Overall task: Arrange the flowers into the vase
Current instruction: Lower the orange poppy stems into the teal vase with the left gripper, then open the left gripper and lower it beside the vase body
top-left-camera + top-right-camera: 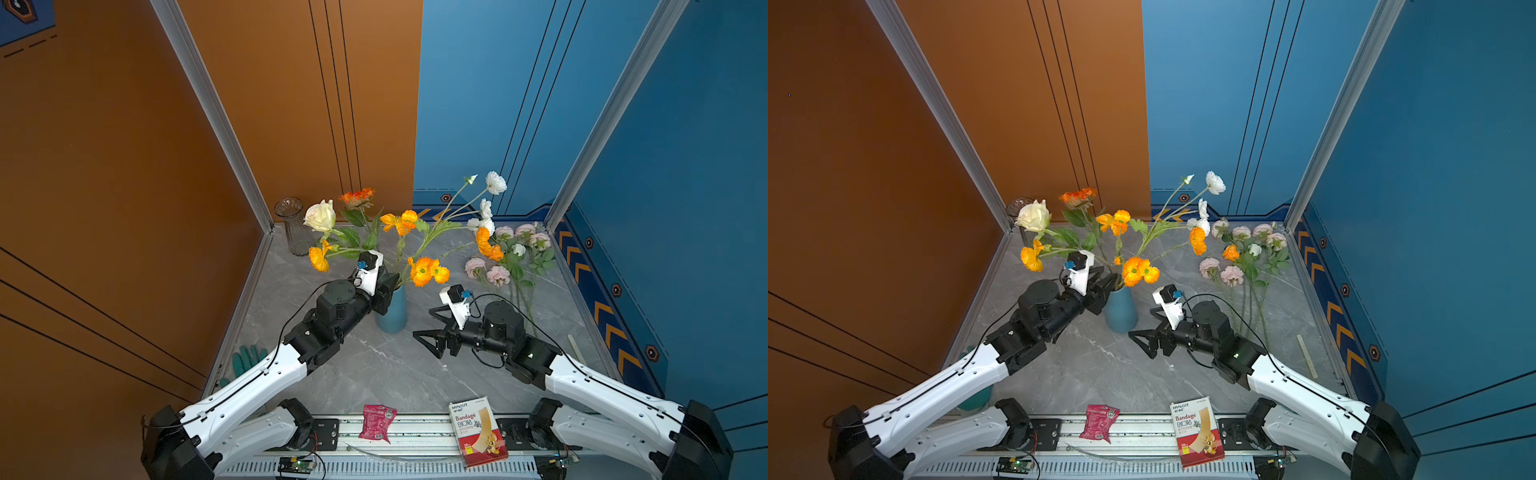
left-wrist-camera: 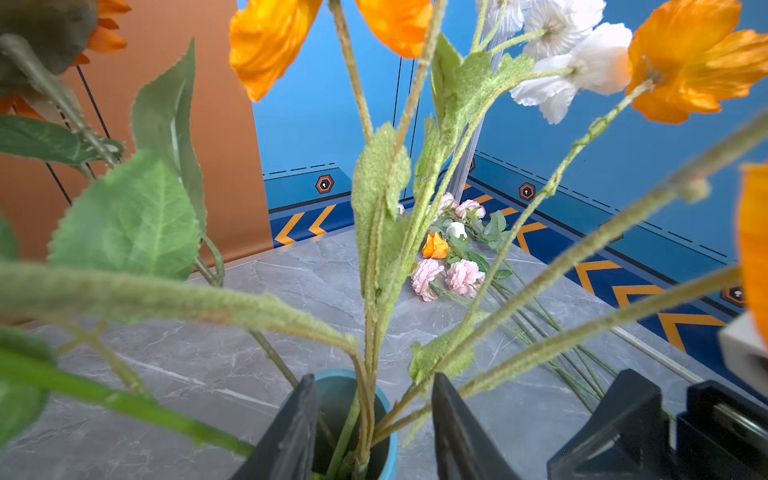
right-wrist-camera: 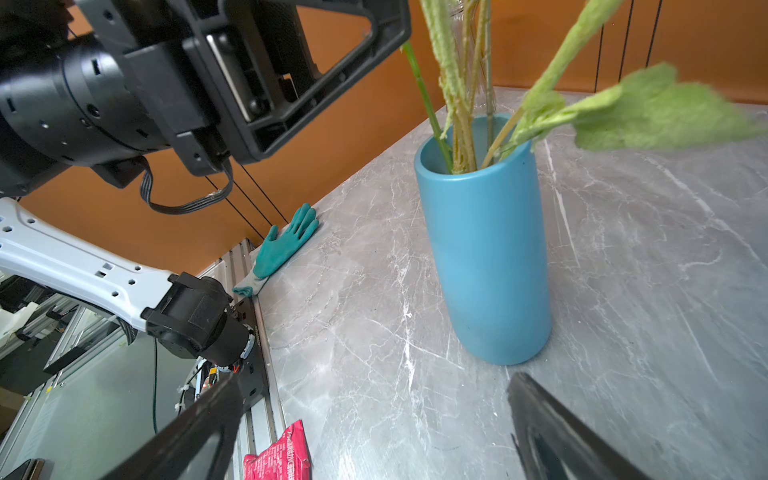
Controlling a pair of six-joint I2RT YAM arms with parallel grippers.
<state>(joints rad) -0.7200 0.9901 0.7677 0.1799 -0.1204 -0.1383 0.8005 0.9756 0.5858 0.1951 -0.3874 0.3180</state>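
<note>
Both top views show one red and white box (image 1: 478, 432) on the front rail, printed "HYNAUT" and "Bandage" above Chinese characters. Beside it lies one red foil packet (image 1: 376, 422); its print is too small to read.

One blue vase (image 1: 392, 316) stands upright near the middle of the grey marble table (image 1: 374, 374). One clear glass vase (image 1: 293, 226) stands in the far left corner. One teal glove (image 1: 247, 359) lies flat at the left edge.

The flowers (image 1: 399, 222) form two groups. In the blue vase are one cream rose (image 1: 320, 216), one orange daisy-like bloom (image 1: 356, 197), about four clusters of orange poppies (image 1: 428, 272) and one spray of white blooms (image 1: 496, 182). Lying on the table at the far right are five or six pink blooms (image 1: 498, 275), one small white bloom (image 1: 518, 249) and one orange bloom (image 1: 1230, 252), their stems pointing toward the front.

There are two arms. The left gripper (image 2: 372, 382) sits at the blue vase's mouth, its fingers (image 2: 291, 428) partly spread with the stems between them. It is not pinching them; whether a finger brushes a stem cannot be told. The right gripper (image 1: 424, 322) is spread wide and holds nothing. It is well above the table, just right of the blue vase and apart from it.
</note>
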